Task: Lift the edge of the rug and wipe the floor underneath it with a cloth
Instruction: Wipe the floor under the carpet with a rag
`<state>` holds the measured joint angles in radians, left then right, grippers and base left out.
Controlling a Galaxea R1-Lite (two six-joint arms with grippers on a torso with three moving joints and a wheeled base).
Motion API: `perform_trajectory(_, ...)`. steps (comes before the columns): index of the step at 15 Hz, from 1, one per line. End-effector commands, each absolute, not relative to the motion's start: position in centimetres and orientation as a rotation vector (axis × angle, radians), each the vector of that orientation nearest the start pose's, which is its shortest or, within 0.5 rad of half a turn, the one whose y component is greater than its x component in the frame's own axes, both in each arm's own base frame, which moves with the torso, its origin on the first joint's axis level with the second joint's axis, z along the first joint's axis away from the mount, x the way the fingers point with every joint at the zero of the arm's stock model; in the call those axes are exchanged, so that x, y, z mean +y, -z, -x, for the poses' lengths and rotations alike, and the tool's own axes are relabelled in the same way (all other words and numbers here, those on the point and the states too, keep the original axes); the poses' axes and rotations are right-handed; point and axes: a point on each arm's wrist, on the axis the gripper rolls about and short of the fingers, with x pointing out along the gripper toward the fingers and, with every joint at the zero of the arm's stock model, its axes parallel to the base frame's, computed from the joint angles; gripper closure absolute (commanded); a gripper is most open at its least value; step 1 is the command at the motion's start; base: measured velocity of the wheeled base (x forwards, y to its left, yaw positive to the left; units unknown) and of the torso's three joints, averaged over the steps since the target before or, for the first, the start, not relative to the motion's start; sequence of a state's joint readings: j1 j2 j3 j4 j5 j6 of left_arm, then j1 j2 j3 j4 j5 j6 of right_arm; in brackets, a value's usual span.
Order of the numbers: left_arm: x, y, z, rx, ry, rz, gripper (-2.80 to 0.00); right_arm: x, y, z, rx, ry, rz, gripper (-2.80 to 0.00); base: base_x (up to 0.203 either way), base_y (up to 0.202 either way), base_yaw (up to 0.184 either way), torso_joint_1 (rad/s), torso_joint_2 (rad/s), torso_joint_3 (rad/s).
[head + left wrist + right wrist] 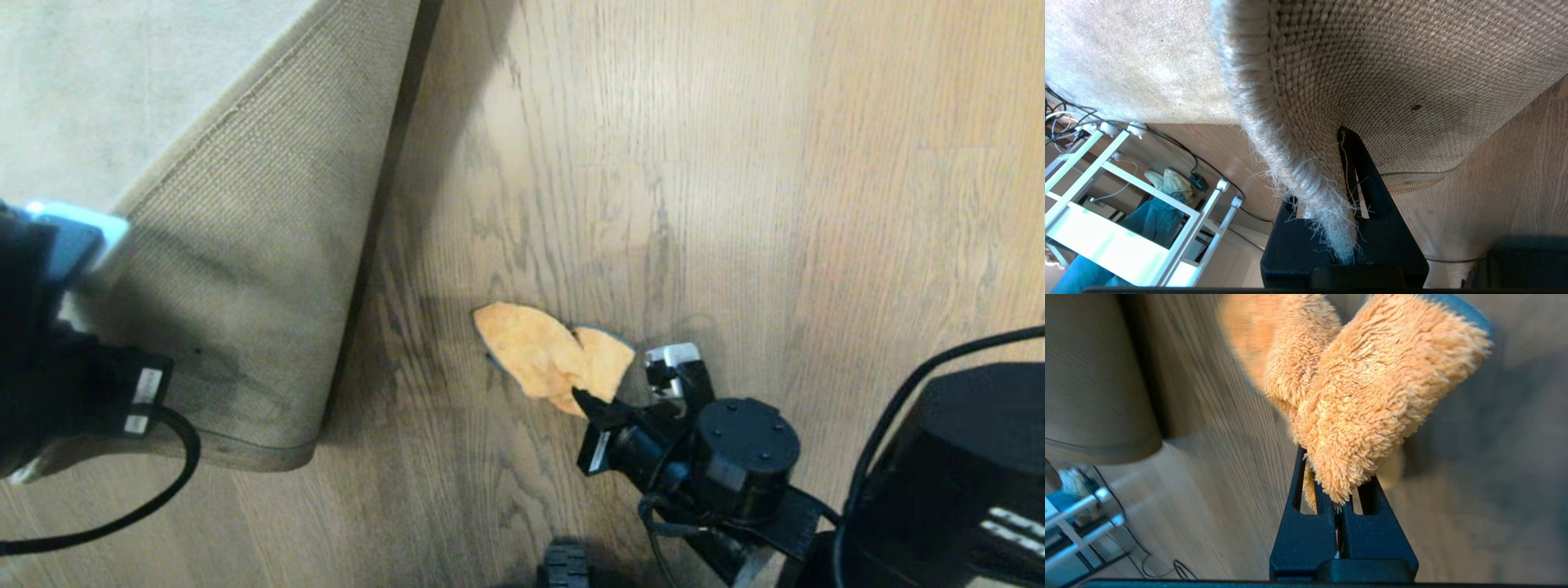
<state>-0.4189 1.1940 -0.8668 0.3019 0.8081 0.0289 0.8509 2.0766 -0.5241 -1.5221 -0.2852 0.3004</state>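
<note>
Between my right tool's [581,398] clamped jaws hangs the fluffy orange microfibre cloth [549,354], which I'd press flat across the brown oak-look floor [735,204] beneath the grey-beige rug edge [269,269] my left tool [1347,171] pinches aloft.

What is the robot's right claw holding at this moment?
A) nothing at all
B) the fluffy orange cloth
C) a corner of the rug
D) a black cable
B: the right gripper is shut on the orange cloth, which bunches out from between its fingers over the wood floor; the rug edge is held up by the left gripper instead.
</note>
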Motion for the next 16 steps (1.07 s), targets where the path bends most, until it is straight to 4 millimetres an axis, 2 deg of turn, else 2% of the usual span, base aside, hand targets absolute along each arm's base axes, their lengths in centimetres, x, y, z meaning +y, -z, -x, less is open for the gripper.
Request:
perform_trajectory(1, -4.9, -23.8, -15.0, 0.524, -0.374, -0.395, 0.00, 22.2, -11.6, -20.5, 0.026, -0.566, -0.320, 0.00, 0.000, 0.000, 0.000, 0.000, 0.00, 0.000)
perform_trajectory(7, -4.9, -23.8, -15.0, 0.524, -0.375, -0.397, 0.00, 19.8, -11.9, -18.4, 0.051, -0.558, -0.281, 0.00, 0.000, 0.000, 0.000, 0.000, 0.00, 0.000)
perform_trajectory(11, -4.9, -23.8, -14.9, 0.522, -0.373, -0.396, 0.00, 17.1, -11.5, -16.2, 0.095, -0.540, -0.242, 0.00, 0.000, 0.000, 0.000, 0.000, 0.00, 0.000)
perform_trajectory(16, -4.9, -23.8, -14.9, 0.522, -0.373, -0.396, 0.00, 14.1, -12.1, -15.6, 0.075, -0.464, -0.244, 0.00, 0.000, 0.000, 0.000, 0.000, 0.00, 0.000)
